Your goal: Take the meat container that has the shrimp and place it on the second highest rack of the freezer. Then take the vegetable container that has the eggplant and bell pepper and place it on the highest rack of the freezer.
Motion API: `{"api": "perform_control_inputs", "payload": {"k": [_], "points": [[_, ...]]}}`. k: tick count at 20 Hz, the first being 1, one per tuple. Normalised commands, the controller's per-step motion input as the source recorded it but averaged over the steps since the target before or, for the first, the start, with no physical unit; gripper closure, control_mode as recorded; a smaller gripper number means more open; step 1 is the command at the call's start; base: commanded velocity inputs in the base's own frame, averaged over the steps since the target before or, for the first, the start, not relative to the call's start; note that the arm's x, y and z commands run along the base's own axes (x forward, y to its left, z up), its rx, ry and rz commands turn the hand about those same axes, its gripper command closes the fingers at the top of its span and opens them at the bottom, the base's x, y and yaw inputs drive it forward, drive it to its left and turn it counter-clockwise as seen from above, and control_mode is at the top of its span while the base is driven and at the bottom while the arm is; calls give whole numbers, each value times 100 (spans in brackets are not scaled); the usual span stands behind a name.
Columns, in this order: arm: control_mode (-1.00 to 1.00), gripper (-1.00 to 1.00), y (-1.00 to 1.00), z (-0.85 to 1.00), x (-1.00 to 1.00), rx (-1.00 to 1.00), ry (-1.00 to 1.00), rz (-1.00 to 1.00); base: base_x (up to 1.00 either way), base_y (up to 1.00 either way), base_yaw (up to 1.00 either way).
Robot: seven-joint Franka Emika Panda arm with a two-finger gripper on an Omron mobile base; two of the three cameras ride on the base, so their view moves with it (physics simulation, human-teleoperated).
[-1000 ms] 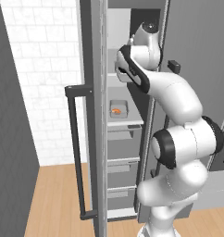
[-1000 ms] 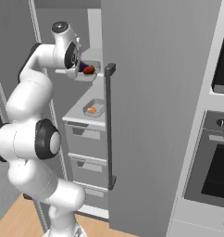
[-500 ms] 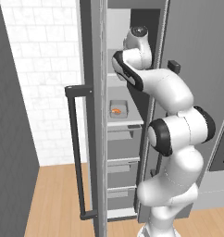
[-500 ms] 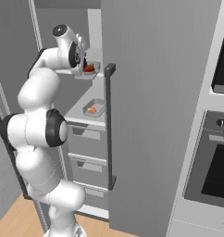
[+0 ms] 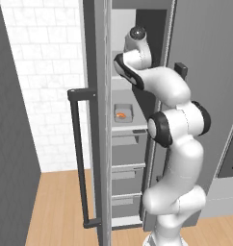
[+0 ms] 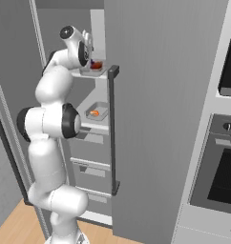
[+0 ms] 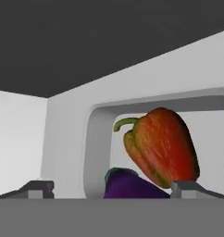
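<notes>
Vegetable container (image 6: pixel 95 69) sits on the highest rack (image 6: pixel 87 73) of the freezer (image 6: pixel 155 119), with the bell pepper (image 7: pixel 161 147) and the eggplant (image 7: pixel 132 186) inside it. In the hand view the pepper stands at about 2 o'clock of the eggplant and leans over it; the eggplant's lower part is hidden at the bottom of that view. The container's pale rim (image 7: pixel 93 139) curves up and over both items.

Gripper (image 7: pixel 112 190) is positioned at the near edge of the container. Its jaws stand wide apart, one tip at 9 o'clock and the other at 3 o'clock of the eggplant, with nothing clamped between them. Whether either tip touches the container cannot be determined.

Meat container (image 6: pixel 97 112) rests on the rack directly below, at 6 o'clock of the vegetable container in the right base view. The shrimp (image 6: pixel 94 113) lies inside it, far smaller than the tray. The same tray (image 5: pixel 122 112) appears in the left base view, behind the open door edge.

Drawers (image 6: pixel 91 167) below the racks are closed. A wall oven (image 6: pixel 222 176) stands at 3 o'clock of the freezer.
</notes>
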Motion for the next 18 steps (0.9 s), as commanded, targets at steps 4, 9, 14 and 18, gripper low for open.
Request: {"api": "perform_control_inputs", "payload": {"k": [4, 9, 14, 18], "points": [[-100, -100, 0, -63, 49, -4, -14, -4, 0, 0, 0], [-100, -100, -10, -94, -94, -12, -1, -3, 0, 0, 0], [-100, -100, 0, 4, -52, 0, -18, 0, 0, 0, 0], [-100, -100, 2, 42, -8, 0, 0, 0, 0, 0, 0]]}}
